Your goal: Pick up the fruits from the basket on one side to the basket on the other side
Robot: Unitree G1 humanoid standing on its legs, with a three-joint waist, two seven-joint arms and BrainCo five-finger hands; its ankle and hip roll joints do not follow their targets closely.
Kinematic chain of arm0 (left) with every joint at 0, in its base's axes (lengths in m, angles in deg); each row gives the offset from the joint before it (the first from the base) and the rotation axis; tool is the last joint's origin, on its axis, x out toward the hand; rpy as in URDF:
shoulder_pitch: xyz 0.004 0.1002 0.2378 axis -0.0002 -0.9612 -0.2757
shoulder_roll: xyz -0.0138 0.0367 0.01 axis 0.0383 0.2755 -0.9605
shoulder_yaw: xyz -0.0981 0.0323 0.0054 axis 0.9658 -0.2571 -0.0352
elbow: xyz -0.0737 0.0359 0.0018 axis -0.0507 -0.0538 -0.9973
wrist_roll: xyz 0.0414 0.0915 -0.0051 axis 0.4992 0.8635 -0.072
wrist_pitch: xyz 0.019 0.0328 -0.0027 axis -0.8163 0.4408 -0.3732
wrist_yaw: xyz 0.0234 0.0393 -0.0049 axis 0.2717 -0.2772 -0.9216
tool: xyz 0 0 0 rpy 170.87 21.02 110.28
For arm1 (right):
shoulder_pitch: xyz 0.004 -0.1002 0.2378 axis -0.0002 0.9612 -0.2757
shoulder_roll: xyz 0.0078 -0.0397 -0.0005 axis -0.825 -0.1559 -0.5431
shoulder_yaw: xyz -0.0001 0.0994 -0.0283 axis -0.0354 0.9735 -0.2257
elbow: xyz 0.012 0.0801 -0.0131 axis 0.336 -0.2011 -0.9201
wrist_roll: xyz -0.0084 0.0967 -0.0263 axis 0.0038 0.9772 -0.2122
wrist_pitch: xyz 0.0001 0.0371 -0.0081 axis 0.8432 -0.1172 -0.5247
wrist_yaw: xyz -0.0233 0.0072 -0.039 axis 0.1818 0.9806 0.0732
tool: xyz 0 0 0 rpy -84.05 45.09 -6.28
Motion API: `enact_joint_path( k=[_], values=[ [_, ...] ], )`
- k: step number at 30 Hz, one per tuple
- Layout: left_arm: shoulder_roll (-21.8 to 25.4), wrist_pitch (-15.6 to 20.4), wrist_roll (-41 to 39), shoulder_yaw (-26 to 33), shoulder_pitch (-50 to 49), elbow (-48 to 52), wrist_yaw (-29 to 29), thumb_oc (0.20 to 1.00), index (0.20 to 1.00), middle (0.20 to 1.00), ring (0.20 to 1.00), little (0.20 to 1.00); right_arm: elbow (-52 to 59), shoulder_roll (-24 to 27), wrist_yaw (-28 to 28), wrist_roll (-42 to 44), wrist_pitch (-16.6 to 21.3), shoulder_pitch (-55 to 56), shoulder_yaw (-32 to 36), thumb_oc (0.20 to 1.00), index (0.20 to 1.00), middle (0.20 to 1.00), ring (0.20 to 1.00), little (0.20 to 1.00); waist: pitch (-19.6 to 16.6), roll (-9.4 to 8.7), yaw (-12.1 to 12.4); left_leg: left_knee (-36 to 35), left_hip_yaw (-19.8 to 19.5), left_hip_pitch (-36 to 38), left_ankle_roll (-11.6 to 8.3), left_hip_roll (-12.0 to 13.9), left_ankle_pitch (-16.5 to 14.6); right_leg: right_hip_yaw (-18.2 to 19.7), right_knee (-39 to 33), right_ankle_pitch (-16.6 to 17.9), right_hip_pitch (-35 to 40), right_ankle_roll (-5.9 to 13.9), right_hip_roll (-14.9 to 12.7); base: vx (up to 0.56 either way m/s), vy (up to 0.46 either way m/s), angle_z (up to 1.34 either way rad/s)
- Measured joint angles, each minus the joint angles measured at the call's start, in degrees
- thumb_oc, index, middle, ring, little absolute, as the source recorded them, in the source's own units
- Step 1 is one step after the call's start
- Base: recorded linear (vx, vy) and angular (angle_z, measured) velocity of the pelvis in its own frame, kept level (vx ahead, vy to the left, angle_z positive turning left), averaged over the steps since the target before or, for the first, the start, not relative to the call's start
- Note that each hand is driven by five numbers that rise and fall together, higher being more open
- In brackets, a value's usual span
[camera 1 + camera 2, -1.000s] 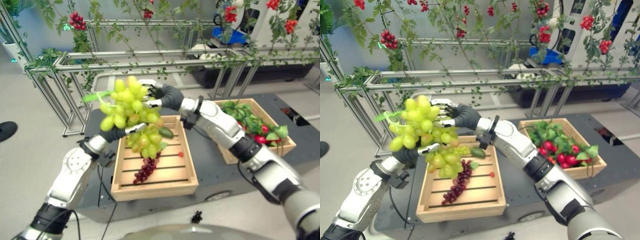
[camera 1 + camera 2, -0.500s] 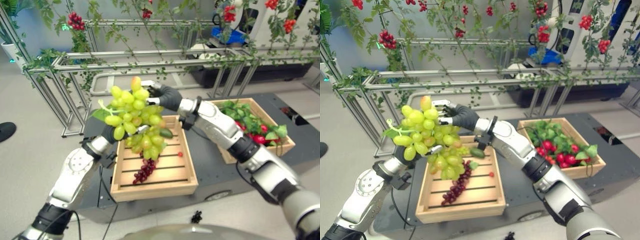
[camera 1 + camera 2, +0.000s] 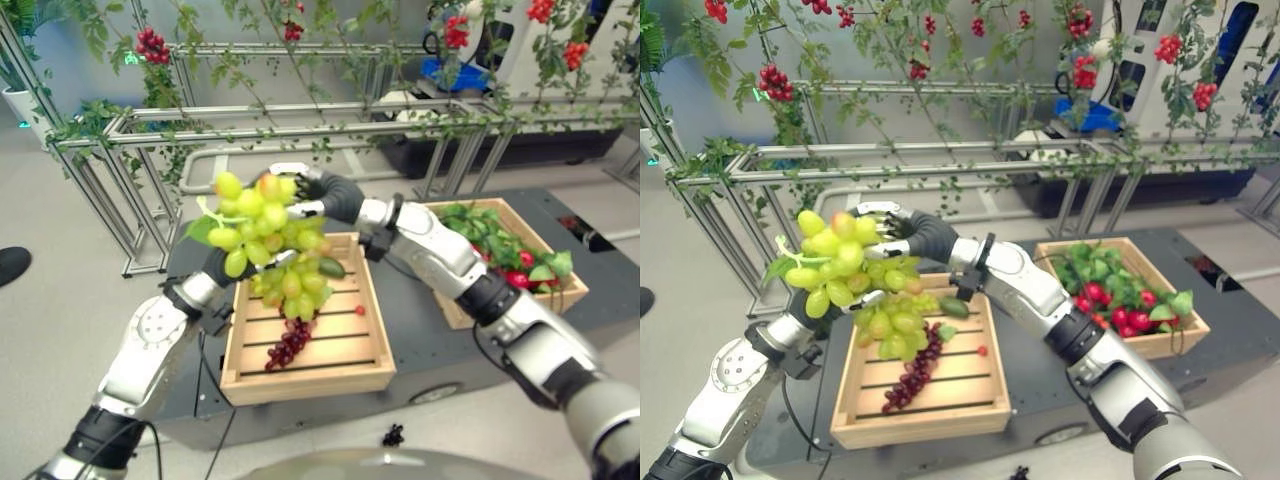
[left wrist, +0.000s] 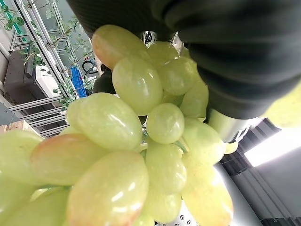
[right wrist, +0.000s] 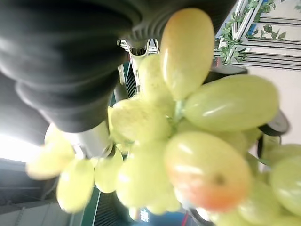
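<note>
I saw a large bunch of green grapes (image 3: pixel 262 222) held up in the air between both hands, above the far left corner of the left wooden crate (image 3: pixel 305 372). My left hand (image 3: pixel 216 266) came up from below; its fingers were hidden behind the fruit, so I could not tell whether they were curled or straight. My right hand (image 3: pixel 318 194) reached across from the right and met the top of the bunch, fingers mostly spread. Lower grapes of the bunch hung down toward the crate. Inside that crate lay a dark purple grape cluster (image 3: pixel 288 343) and one small red fruit (image 3: pixel 360 309). The right crate (image 3: pixel 456 311), on the same dark platform (image 3: pixel 420 330), held red fruits (image 3: pixel 520 274) among green leaves.
</note>
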Motion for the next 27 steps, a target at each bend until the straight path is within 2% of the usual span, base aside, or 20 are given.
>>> enact_joint_path(
  k=[5, 10, 17, 27],
  values=[
    [0.0, 0.0, 0.0, 0.0, 0.0, 0.0, -0.3, 0.2, 0.2, 0.2, 0.2, 0.2, 1.2, 5.0, 2.1, -0.2, -1.5, -4.4, -2.6, 1.0, 1.0, 1.0, 1.0, 1.0, -0.2, -0.24, 0.1, 0.0, 0.0, 0.0, -0.02, 0.0, 0.0, 0.0, 0.0, 0.0, 0.0, 0.0, 0.0, 0.0, 0.0, 0.0],
    [0.0, 0.0, 0.0, 0.0, 0.1, 0.0, -0.4, 0.2, 0.2, 0.2, 0.2, 0.2, 1.2, 6.7, 2.8, -0.2, -1.8, -6.1, -3.9, 1.0, 1.0, 1.0, 1.0, 1.0, -0.2, -0.31, 0.0, 0.0, 0.0, 0.0, -0.03, 0.0, 0.0, 0.0, 0.0, 0.0, 0.0, 0.0, 0.0, 0.0, 0.0, 0.0],
    [0.0, 0.0, 0.0, 0.0, 0.1, 0.0, -0.5, 0.2, 0.2, 0.2, 0.2, 0.2, 1.3, 6.4, 2.7, -0.3, -1.7, -6.1, -3.9, 1.0, 1.0, 1.0, 1.0, 1.0, -0.2, -0.28, 0.0, 0.0, 0.0, 0.0, -0.03, 0.0, 0.0, 0.0, 0.0, 0.0, -0.1, 0.01, 0.0, 0.0, 0.0, 0.0],
    [0.0, -0.1, 0.0, 0.1, 0.1, 0.0, -0.4, 0.2, 0.2, 0.2, 0.2, 0.2, 0.3, 2.7, 1.9, -2.3, -1.7, -5.9, -3.1, 1.0, 1.0, 1.0, 1.0, 1.0, -0.2, -0.26, 0.0, 0.0, 0.0, 0.0, -0.03, 0.0, 0.0, 0.1, 0.0, 0.0, -0.1, 0.01, 0.0, 0.0, 0.0, 0.0]
  ],
)
